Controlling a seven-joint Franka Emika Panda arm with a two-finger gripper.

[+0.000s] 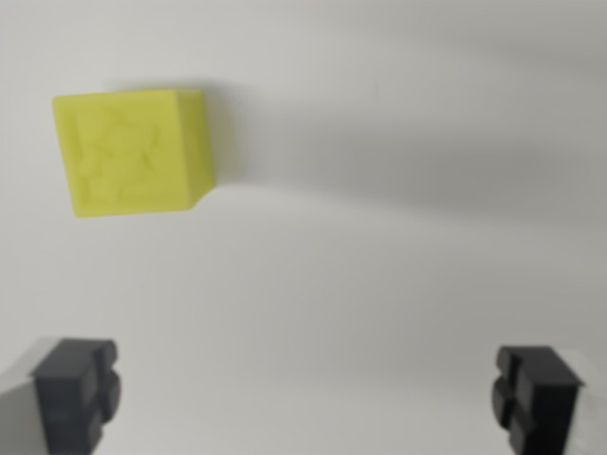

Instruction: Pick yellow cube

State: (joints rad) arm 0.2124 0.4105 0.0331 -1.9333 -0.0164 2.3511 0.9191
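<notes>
1. White surface (379,284): plain, bare apart from one item; carries soft grey shadows.
2. Yellow cube (133,152): resting on the surface, upper part of the wrist view's left, well apart from me; faint relief on its top face. Not yet picked.
3. My gripper (308,393): jaws spread wide, holding nothing. Judged remaining: centre over the cube, descend, close, lift.

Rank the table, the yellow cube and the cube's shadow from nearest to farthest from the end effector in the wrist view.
1. Table, directly below the end effector.
2. Yellow cube, upper left.
3. Shadow, just beyond the cube's right side.
</notes>
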